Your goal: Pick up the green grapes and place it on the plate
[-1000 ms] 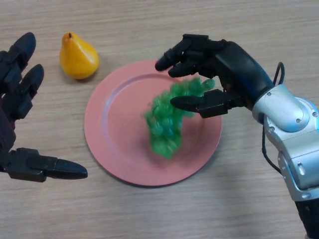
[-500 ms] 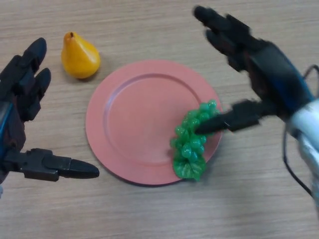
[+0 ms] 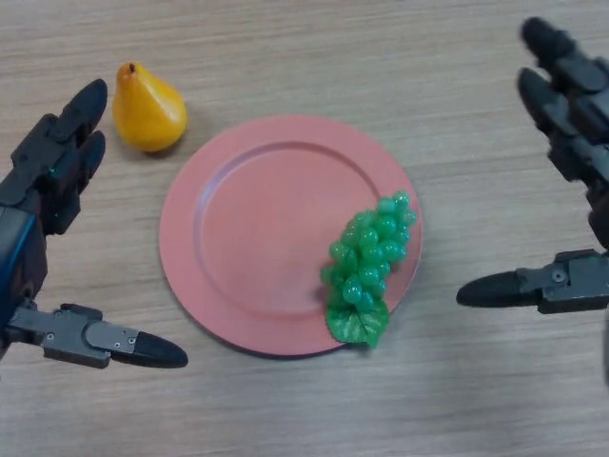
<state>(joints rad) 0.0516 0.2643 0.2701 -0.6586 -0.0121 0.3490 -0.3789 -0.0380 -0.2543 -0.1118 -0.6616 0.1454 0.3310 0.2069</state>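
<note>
The green grapes (image 3: pixel 366 265) lie on the right part of the pink plate (image 3: pixel 257 228), their leaf end reaching over the plate's front right rim. My right hand (image 3: pixel 571 152) is at the right edge of the view, open, well clear of the grapes and holding nothing. My left hand (image 3: pixel 38 200) hovers at the left edge, open, with its thumb pointing toward the plate's front left side.
A yellow pear (image 3: pixel 147 108) rests on the wooden table (image 3: pixel 285 48) just beyond the plate's far left rim, close to my left hand's fingers.
The grapes dropped from my right hand onto the plate's right side and lie still. My right hand opened and drew back to the right. My left hand shifted slightly.
</note>
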